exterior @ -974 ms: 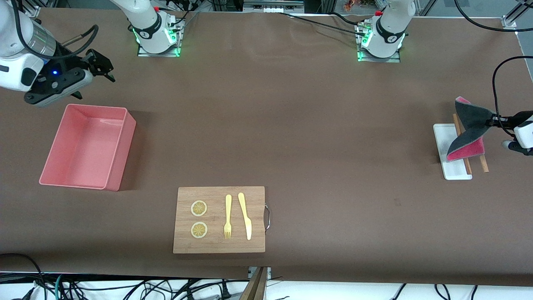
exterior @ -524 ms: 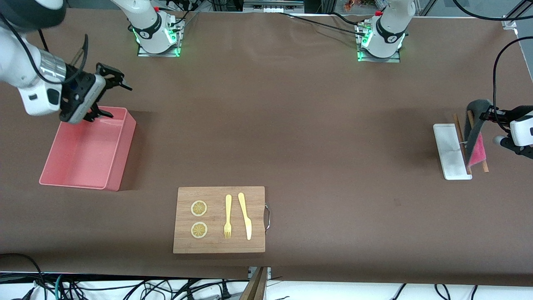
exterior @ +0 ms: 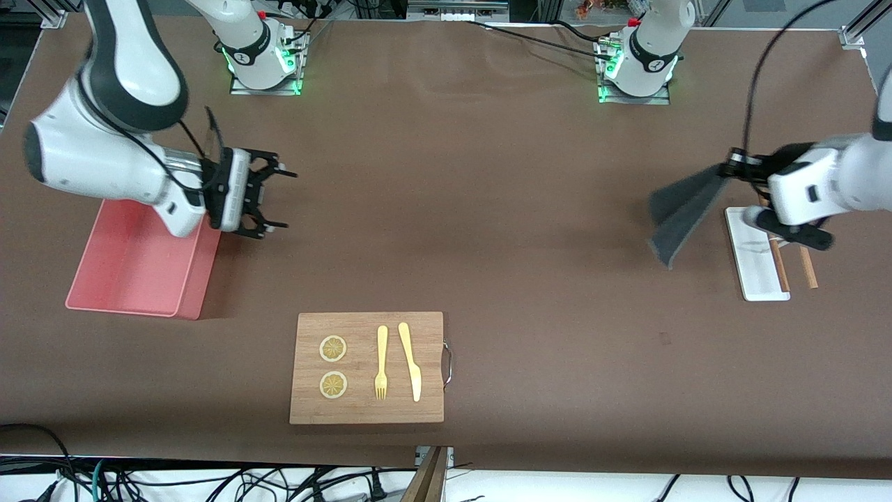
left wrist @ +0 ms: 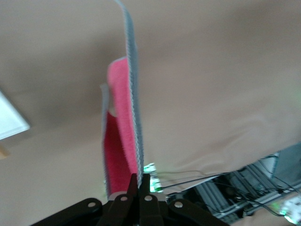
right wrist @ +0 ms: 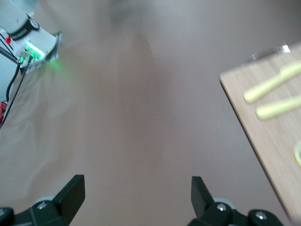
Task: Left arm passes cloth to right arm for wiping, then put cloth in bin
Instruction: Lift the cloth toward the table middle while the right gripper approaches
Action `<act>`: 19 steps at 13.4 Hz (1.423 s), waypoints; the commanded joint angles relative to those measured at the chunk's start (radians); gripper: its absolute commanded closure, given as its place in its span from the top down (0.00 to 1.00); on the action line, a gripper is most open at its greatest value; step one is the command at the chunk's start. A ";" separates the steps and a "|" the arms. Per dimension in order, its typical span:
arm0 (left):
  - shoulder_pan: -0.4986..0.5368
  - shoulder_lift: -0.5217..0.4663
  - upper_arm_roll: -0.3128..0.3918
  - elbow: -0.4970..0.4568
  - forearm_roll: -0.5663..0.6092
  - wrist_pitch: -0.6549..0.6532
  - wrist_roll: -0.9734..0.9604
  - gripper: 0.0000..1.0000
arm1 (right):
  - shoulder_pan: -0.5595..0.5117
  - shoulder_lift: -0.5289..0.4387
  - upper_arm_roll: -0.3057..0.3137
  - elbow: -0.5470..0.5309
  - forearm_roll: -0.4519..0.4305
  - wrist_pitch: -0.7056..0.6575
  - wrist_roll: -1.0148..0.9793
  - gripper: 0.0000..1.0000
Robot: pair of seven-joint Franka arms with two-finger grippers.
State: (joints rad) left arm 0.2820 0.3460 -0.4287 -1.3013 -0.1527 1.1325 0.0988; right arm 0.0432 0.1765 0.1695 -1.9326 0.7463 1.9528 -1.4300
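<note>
My left gripper [exterior: 729,169] is shut on the cloth [exterior: 681,212], which hangs in the air over bare table beside the white tray, its dark grey face toward the front camera. In the left wrist view the cloth [left wrist: 123,122] hangs from my shut fingertips [left wrist: 139,181], pink-red inside, grey at the edges. My right gripper [exterior: 279,199] is open and empty, up over the table beside the salmon-pink bin [exterior: 132,268]. Its two fingers [right wrist: 71,192] stand wide apart in the right wrist view, over bare table.
A small flat white tray [exterior: 756,261] with two wooden sticks [exterior: 807,267] lies toward the left arm's end. A wooden board [exterior: 367,367] with a yellow fork, a knife and two lemon slices lies near the front edge; it also shows in the right wrist view [right wrist: 268,136].
My left gripper has carried the cloth off the tray toward the table's middle. My right gripper has swung from over the bin's far corner to beside it, toward the middle.
</note>
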 commanded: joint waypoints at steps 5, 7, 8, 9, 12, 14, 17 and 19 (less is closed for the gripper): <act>-0.075 0.116 0.004 0.030 -0.459 0.185 -0.207 0.00 | -0.008 0.149 0.192 0.001 0.313 0.255 -0.233 1.00; -0.154 0.145 0.004 0.033 -0.530 0.297 -0.359 0.00 | 0.012 0.202 0.261 0.027 0.358 0.368 -0.239 1.00; -0.200 0.151 0.004 0.033 -0.533 0.364 -0.417 0.00 | 0.050 0.225 0.266 0.040 0.364 0.441 -0.248 1.00; -0.239 0.156 0.004 0.031 -0.536 0.428 -0.472 0.00 | 0.088 0.248 0.266 0.070 0.390 0.501 -0.254 1.00; -0.340 0.176 0.004 0.031 -0.568 0.579 -0.672 0.00 | 0.177 0.322 0.266 0.165 0.455 0.567 -0.244 1.00; -0.346 0.177 0.004 0.031 -0.567 0.586 -0.705 0.00 | 0.236 0.347 0.266 0.192 0.476 0.644 -0.242 1.00; -0.345 0.177 0.004 0.031 -0.567 0.586 -0.705 0.00 | 0.291 0.354 0.266 0.196 0.476 0.722 -0.221 1.00; -0.345 0.177 0.004 0.031 -0.567 0.586 -0.705 0.00 | 0.294 0.356 0.266 0.199 0.476 0.726 -0.207 1.00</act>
State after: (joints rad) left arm -0.0579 0.5093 -0.4282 -1.3004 -0.6965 1.7269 -0.5864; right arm 0.3295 0.5179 0.4314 -1.7542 1.1822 2.6183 -1.5962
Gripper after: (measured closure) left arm 0.982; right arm 0.000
